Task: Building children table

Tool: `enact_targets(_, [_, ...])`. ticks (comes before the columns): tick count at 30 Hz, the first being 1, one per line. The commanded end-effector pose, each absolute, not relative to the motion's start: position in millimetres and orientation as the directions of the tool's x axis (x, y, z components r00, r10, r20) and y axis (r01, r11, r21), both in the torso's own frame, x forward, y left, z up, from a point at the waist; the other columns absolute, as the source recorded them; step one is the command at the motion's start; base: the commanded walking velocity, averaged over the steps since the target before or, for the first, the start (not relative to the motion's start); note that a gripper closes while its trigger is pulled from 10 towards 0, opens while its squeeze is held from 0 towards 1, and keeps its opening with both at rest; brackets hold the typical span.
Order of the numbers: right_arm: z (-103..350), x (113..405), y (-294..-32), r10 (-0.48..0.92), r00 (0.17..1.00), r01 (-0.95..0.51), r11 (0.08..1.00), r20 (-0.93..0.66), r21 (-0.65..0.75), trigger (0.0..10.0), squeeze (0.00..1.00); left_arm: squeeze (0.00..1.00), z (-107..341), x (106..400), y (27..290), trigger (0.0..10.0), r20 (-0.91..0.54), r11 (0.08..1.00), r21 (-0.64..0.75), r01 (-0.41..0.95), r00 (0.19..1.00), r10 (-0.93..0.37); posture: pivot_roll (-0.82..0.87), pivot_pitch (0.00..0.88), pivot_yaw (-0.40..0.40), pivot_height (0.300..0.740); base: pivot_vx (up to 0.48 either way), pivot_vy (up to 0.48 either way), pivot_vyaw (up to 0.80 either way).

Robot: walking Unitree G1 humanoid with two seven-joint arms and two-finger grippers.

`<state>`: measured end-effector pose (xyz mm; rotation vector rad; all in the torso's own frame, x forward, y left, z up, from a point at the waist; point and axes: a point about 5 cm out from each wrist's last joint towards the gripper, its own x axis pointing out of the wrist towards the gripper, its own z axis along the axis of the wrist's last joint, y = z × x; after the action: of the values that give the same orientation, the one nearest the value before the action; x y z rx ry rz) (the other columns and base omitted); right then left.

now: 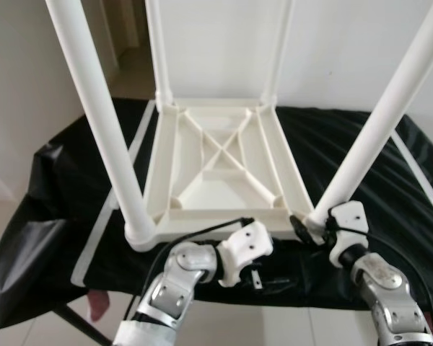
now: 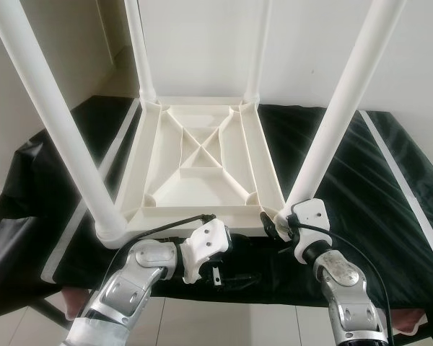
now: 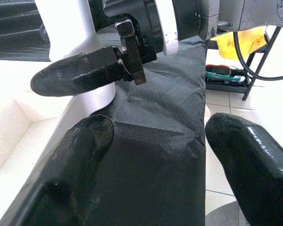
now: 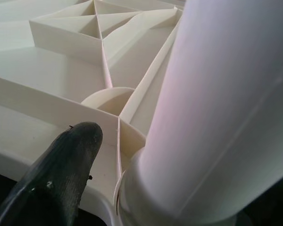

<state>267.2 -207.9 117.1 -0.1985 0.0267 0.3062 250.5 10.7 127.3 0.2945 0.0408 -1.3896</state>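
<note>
Risk sits at the near-right white plastic tube leg (image 1: 375, 119) of your upturned ribbed white table top (image 1: 224, 169): the right gripper (image 1: 307, 225) is at its base, while the left gripper (image 3: 155, 136) waits spread, so a skewed push could unseat it.

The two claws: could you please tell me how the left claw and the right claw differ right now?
The right claw is at the base of the near right table leg; the left claw sits by the black cloth's front edge, touching no leg. The left claw's fingers are spread open; the right claw's opening cannot be judged. Both are low, beside the upturned white table.
</note>
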Motion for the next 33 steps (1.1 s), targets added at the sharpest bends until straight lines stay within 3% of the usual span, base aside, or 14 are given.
enact_targets(1, [117, 269, -212, 0.298, 0.953, -0.304, 0.934, -0.060, -0.189, 10.0, 0.00, 0.00, 128, 257, 14, 10.0, -0.179, 0.282, 0.197, 0.939, 0.317, -0.932, -0.03, 0.000, -0.035, 0.740, 0.000, 0.000, 0.00])
enact_targets(9, [117, 276, -213, 0.302, 0.952, -0.306, 0.935, -0.049, -0.181, 9.9, 0.00, 0.00, 128, 256, 14, 10.0, -0.181, 0.277, 0.198, 0.940, 0.313, -0.932, -0.04, 0.000, -0.030, 0.740, 0.000, 0.000, 0.00])
enact_targets(10, [117, 278, -212, 0.306, 0.951, -0.309, 0.934, -0.049, -0.179, 8.3, 0.00, 0.00, 128, 256, 13, 10.0, -0.182, 0.276, 0.198, 0.941, 0.312, -0.933, -0.04, 0.000, -0.031, 0.740, 0.000, 0.000, 0.00])
enact_targets(11, [117, 279, -211, 0.312, 0.949, -0.316, 0.933, -0.048, -0.173, 4.8, 0.00, 0.00, 128, 256, 13, 10.0, -0.182, 0.276, 0.198, 0.941, 0.311, -0.933, -0.03, 0.000, -0.035, 0.740, 0.000, 0.000, 0.00])
enact_targets(12, [116, 280, -210, 0.317, 0.947, -0.321, 0.932, -0.050, -0.169, 3.3, 0.00, 0.00, 128, 256, 13, 10.0, -0.182, 0.276, 0.198, 0.941, 0.312, -0.932, -0.03, 0.000, -0.035, 0.740, 0.000, 0.000, 0.00])
enact_targets(14, [115, 281, -209, 0.321, 0.946, -0.325, 0.931, -0.053, -0.167, 2.8, 0.00, 0.00, 127, 256, 14, 10.0, -0.188, 0.279, 0.203, 0.938, 0.318, -0.929, -0.03, 0.000, -0.037, 0.740, 0.000, 0.000, 0.00])
enact_targets(15, [115, 282, -209, 0.322, 0.945, -0.326, 0.931, -0.054, -0.164, 0.7, 0.00, 0.00, 127, 256, 15, 10.0, -0.189, 0.282, 0.203, 0.938, 0.320, -0.928, -0.03, 0.000, -0.041, 0.740, 0.000, 0.000, 0.00])
enact_targets(17, [115, 283, -208, 0.323, 0.945, -0.328, 0.931, -0.053, -0.162, 0.7, 0.00, 0.00, 126, 256, 15, 10.0, -0.189, 0.284, 0.203, 0.937, 0.322, -0.928, -0.03, 0.000, -0.041, 0.740, 0.000, 0.000, 0.00])
enact_targets(18, [115, 284, -208, 0.324, 0.945, -0.328, 0.931, -0.053, -0.162, 0.0, 0.00, 0.00, 126, 256, 15, 10.0, -0.188, 0.286, 0.202, 0.937, 0.323, -0.927, -0.02, 0.000, -0.042, 0.740, 0.000, 0.000, 0.00])
enact_targets(20, [115, 284, -208, 0.324, 0.945, -0.328, 0.931, -0.053, -0.162, 0.0, 0.00, 0.00, 126, 256, 15, 10.0, -0.188, 0.286, 0.202, 0.937, 0.323, -0.927, -0.02, 0.000, -0.042, 0.740, 0.000, 0.000, 0.00])
enact_targets(21, [114, 284, -209, 0.314, 0.948, -0.319, 0.934, -0.057, -0.159, 10.0, 0.00, 0.00, 126, 256, 16, 10.0, -0.188, 0.288, 0.202, 0.936, 0.326, -0.927, -0.02, 0.000, -0.042, 0.740, 0.000, 0.000, 0.00])
enact_targets(33, [109, 280, -206, 0.223, 0.974, -0.226, 0.970, -0.046, -0.092, 10.0, 0.00, 0.00, 127, 256, 18, 10.0, -0.189, 0.290, 0.203, 0.935, 0.328, -0.925, -0.02, 0.000, -0.039, 0.740, 0.000, 0.000, 0.00])
